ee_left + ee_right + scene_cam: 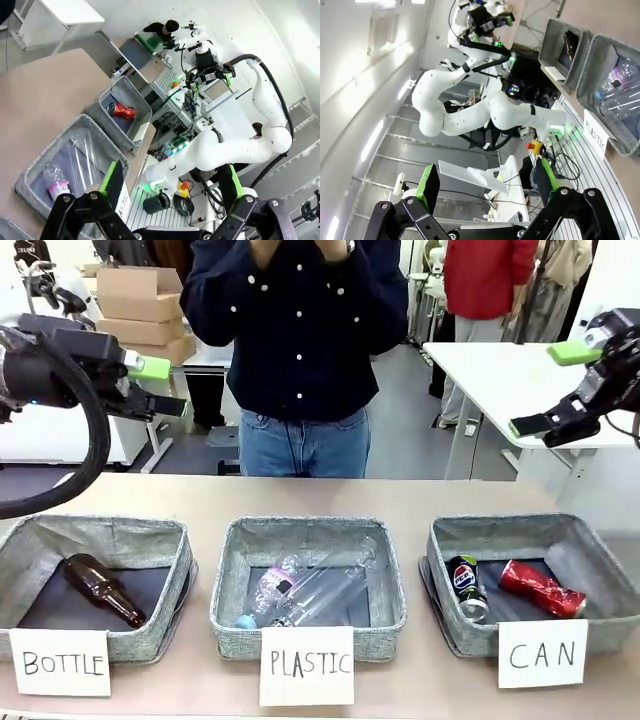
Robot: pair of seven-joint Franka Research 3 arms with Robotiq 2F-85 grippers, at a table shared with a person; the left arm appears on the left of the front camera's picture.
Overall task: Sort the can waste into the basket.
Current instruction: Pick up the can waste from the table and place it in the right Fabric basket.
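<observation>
— How are the arms posed?
— Both raised well above the table. The left gripper (pixel 160 386) and right gripper (pixel 552 388) have fingers spread wide, holding nothing.
— And the cans?
— The dark can (pixel 466 588) and red can (pixel 541 589) lie side by side in the CAN basket (pixel 600 560) at the table's right near corner.
</observation>
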